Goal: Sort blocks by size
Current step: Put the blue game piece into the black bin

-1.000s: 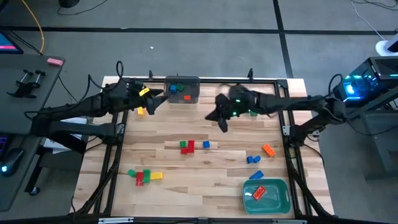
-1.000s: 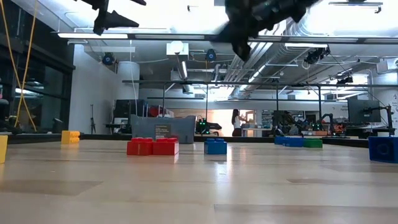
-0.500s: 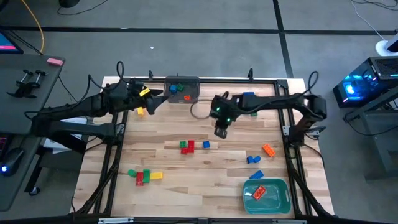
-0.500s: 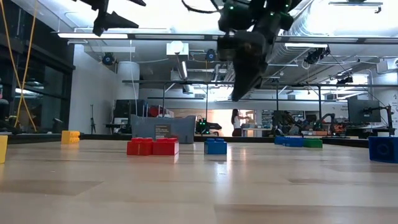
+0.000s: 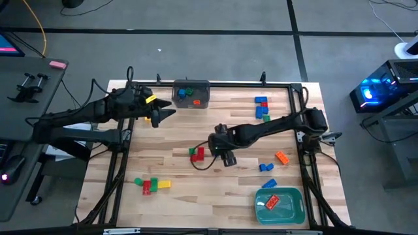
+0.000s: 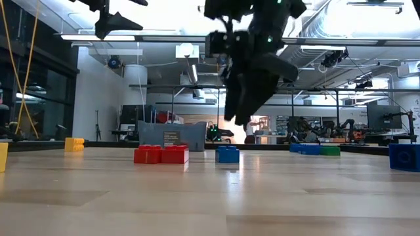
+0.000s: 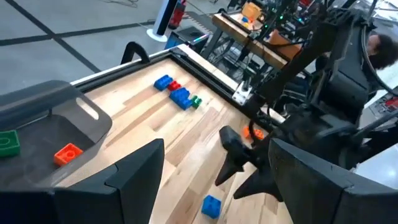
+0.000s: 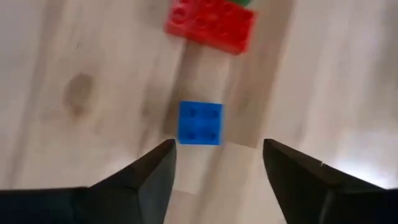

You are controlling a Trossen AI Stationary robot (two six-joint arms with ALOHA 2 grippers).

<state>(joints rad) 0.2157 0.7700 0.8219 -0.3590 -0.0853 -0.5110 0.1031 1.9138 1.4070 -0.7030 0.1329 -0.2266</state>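
Observation:
The blocks lie scattered on the wooden table. A small square blue block [image 8: 200, 122] rests flat on the boards, with a longer red block [image 8: 210, 23] and a green one beyond it. My right gripper [image 8: 214, 155] hangs open above the blue block [image 6: 228, 154], pointing down and clear of it, its fingers apart on either side. In the high view this gripper [image 5: 224, 155] covers the block. At the far left, my left gripper [image 5: 163, 115] waits high and open, with nothing between its fingers [image 7: 134, 177].
A dark grey bin [image 5: 191, 93] with blocks stands at the far edge. A teal tray [image 5: 281, 204] holding an orange-red block sits near right. More blocks lie far right [image 5: 262, 108], right [image 5: 281, 156] and near left [image 5: 151, 185].
My right gripper has swung from beside the bin toward the table's near edge, and has sunk toward the blue block. It has tipped over from a slant until it points down, and its fingers have opened.

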